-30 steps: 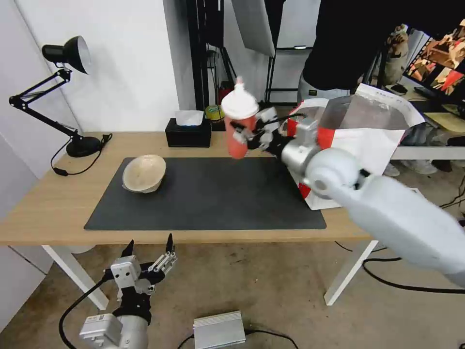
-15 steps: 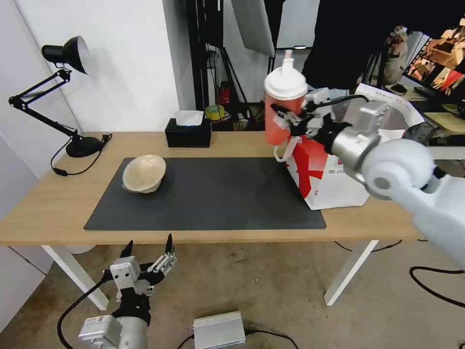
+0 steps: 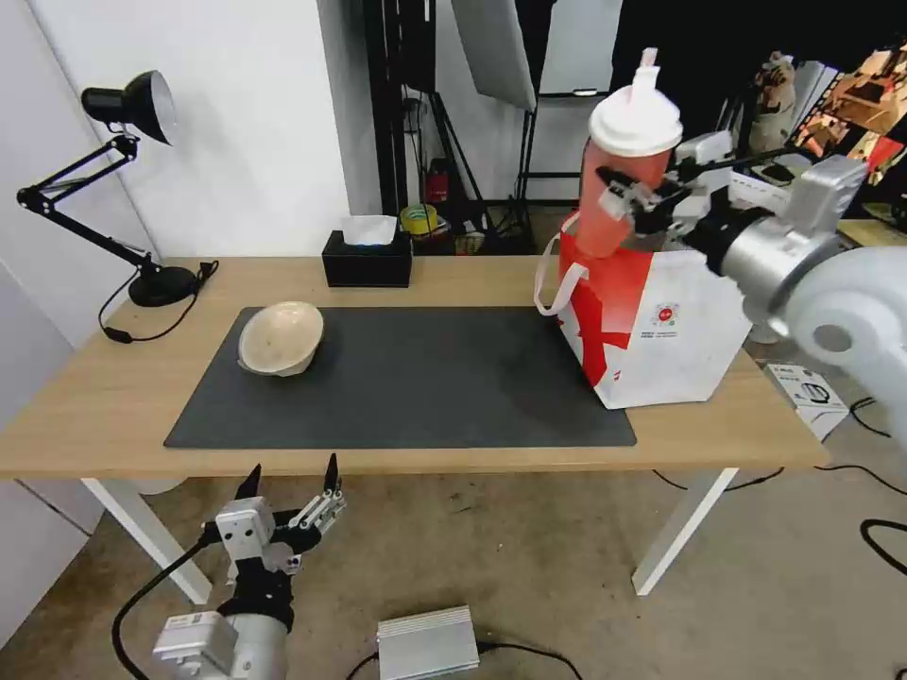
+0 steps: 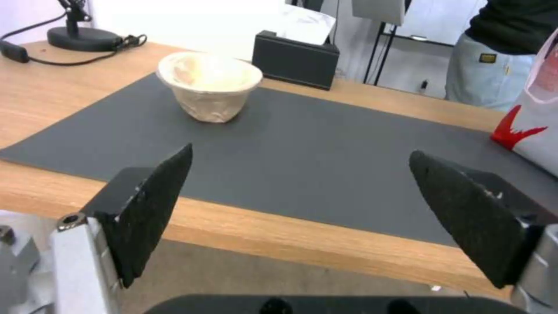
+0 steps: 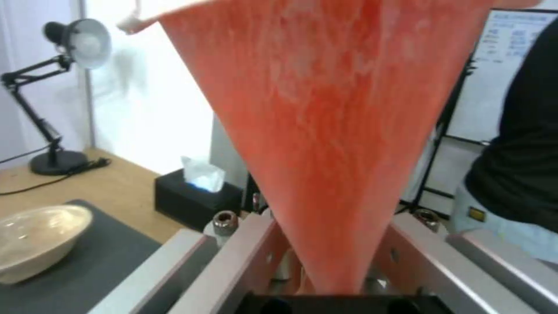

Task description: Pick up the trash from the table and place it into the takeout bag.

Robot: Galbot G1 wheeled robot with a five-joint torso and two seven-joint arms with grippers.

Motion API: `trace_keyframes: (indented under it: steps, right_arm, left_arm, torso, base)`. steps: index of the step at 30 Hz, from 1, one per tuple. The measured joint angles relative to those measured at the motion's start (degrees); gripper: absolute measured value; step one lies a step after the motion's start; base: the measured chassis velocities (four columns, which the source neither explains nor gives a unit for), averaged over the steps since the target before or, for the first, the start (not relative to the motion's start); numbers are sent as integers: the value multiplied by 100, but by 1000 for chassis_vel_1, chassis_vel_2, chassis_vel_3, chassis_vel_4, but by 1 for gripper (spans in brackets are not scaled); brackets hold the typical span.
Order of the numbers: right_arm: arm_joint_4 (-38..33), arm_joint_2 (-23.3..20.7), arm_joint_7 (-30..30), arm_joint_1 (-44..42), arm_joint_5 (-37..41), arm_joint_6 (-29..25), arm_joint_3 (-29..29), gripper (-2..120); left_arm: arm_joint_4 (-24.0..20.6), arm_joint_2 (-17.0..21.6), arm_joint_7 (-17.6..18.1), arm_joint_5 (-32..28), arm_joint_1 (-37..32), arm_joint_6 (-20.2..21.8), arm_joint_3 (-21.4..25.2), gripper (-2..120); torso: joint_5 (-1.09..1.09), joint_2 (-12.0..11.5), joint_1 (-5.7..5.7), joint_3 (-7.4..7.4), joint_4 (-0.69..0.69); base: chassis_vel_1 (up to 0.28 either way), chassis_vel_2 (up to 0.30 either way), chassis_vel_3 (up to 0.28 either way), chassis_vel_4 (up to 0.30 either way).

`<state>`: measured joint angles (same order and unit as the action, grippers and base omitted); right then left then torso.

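Note:
My right gripper is shut on the red drink cup with its white lid, holding it high above the left rim of the red-and-white takeout bag. That cup rises between the jaws in the right wrist view. The bag stands at the right end of the light-wood table. A beige pulp bowl lies tilted on the left part of the dark grey mat; the same bowl faces my left gripper. My left gripper is held open in front of the table's front edge.
A black tissue box sits at the back of the table, and a black desk lamp stands at the back left. A person in dark clothing stands behind the bag. A metal box and cables lie on the floor.
My right arm has carried the red cup to the right and upward, from over the mat's back edge to above the takeout bag. The left arm and the bowl have stayed put.

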<state>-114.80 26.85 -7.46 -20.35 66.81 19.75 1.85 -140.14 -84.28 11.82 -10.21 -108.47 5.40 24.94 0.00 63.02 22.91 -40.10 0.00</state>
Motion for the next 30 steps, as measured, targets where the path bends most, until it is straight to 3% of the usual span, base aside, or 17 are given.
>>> trace_keyframes:
  steps: [11, 30]
  right_arm:
    - [489, 141, -89, 77, -47, 33, 34, 3]
    - [1969, 802, -55, 570, -801, 138, -531, 3]
  left_arm:
    - [-3, 39, -10, -16, -9, -10, 23, 100]
    - [25, -34, -24, 8, -6, -27, 67, 100]
  torso:
    - [0, 0, 0, 0, 0]
    - [0, 0, 0, -1, 0]
  base:
    - [0, 0, 0, 0]
    - [0, 0, 0, 0]
